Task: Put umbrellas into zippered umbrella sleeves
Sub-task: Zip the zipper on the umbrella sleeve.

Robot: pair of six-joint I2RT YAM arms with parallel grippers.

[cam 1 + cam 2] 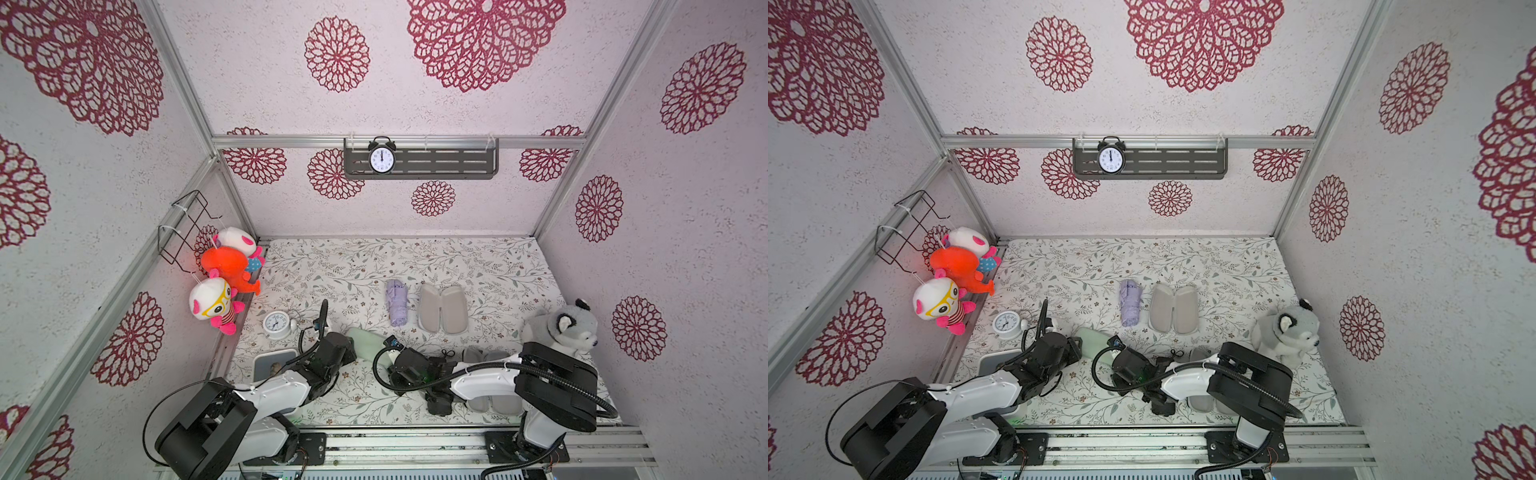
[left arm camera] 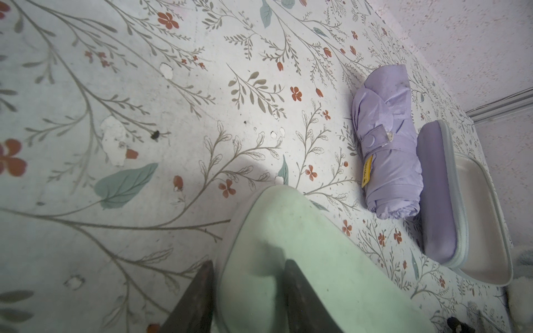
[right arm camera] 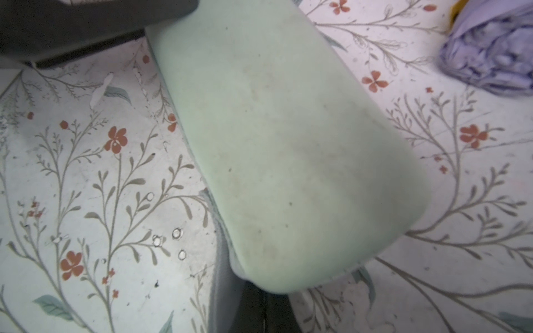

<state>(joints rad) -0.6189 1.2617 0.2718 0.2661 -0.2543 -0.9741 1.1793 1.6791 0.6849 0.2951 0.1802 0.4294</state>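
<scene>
A closed mint green sleeve (image 1: 368,347) lies between my two grippers. My left gripper (image 2: 248,262) straddles one end of it, one finger (image 2: 199,297) at its rim and the other on its shell, shut on it. At the sleeve's opposite end (image 3: 288,144) my right gripper (image 3: 266,297) is shut by the grey zipper band; nothing shows between its fingers. Farther back, the lilac umbrella (image 1: 397,302) lies folded next to the open lilac sleeve (image 1: 442,308), whose grey lining faces up. A narrow gap separates the lilac umbrella (image 2: 389,144) from that sleeve (image 2: 438,196).
Another open grey-lined sleeve (image 1: 496,405) lies under the right arm, with a black cord loop (image 1: 448,354) beside the wrist. A white alarm clock (image 1: 276,323) and a grey tray (image 1: 270,365) are at the left, and a plush husky (image 1: 561,328) at the right.
</scene>
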